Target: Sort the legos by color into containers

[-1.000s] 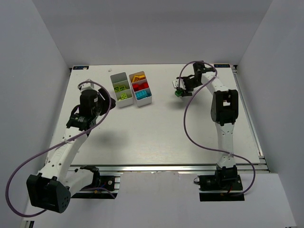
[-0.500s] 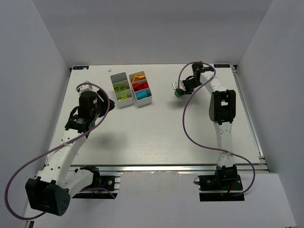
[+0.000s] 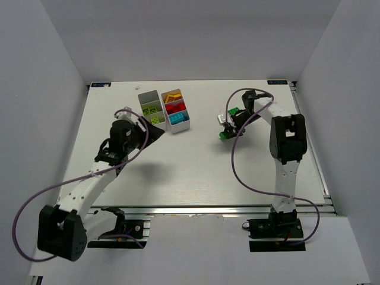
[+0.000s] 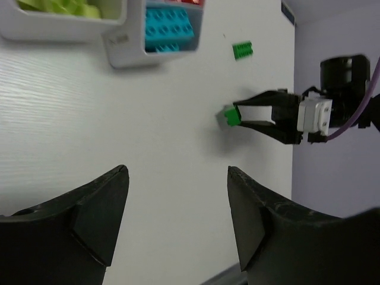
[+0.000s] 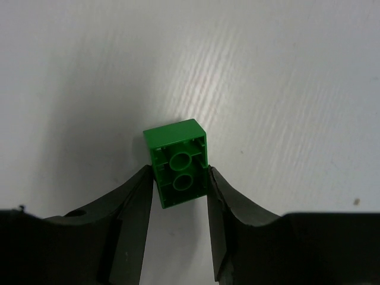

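Observation:
My right gripper (image 5: 178, 178) is shut on a dark green lego (image 5: 177, 160), held studs down just above the table; the top view shows the gripper (image 3: 224, 132) and the brick (image 3: 224, 136) right of the containers. Another dark green lego (image 3: 236, 111) lies on the table behind it, also seen in the left wrist view (image 4: 242, 50). My left gripper (image 4: 178, 172) is open and empty, pointing right in front of the trays (image 3: 155, 132). The left tray (image 3: 148, 96) holds lime legos. The right tray (image 3: 186, 124) holds yellow and orange, red, and cyan (image 4: 170, 29) legos.
White walls enclose the table on three sides. The back compartment of the left tray looks empty. Purple cables (image 3: 234, 160) loop off both arms. A metal rail (image 3: 208, 209) runs along the near edge.
The right gripper closed on the dark green lego and drew it toward the near side, uncovering a second green brick. The left arm swung right, its gripper now in front of the trays.

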Robot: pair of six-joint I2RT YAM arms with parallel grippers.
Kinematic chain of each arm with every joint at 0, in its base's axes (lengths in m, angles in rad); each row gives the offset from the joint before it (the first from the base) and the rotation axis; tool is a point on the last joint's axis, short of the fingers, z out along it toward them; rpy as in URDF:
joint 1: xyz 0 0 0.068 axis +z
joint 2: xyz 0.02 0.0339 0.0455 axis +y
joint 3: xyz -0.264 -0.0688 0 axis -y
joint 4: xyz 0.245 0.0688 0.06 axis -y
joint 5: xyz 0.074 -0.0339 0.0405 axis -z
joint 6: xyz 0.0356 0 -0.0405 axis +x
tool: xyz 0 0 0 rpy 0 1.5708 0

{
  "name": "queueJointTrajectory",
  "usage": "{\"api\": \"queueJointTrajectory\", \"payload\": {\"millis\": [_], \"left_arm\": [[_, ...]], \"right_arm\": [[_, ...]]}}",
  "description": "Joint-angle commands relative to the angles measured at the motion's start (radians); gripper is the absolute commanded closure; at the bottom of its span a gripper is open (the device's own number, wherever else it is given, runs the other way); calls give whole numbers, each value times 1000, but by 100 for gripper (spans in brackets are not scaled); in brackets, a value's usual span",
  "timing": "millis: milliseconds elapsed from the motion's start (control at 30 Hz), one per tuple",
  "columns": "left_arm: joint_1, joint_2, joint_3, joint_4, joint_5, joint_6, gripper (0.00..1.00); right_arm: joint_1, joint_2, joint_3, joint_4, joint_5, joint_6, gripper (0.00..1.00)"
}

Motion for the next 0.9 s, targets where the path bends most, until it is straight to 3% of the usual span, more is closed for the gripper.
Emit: {"api": "queueJointTrajectory", "payload": {"millis": [0, 100, 300, 500, 867], "left_arm": [[-117, 110, 3, 220, 136, -79, 23], [-196, 254, 77, 237, 151, -75, 23], [-252, 429, 155, 340, 189, -125, 23], [-270, 485, 190, 364, 188, -155, 23], [-293, 505, 175, 375, 169, -194, 26]], "right_arm": [[33, -124, -74, 20, -124, 109, 87], [65, -185, -130, 60, -160, 228, 89], [160, -284, -203, 178, -184, 455, 89], [220, -348, -248, 320, -170, 659, 90], [270, -402, -277, 457, -137, 812, 90]]}}
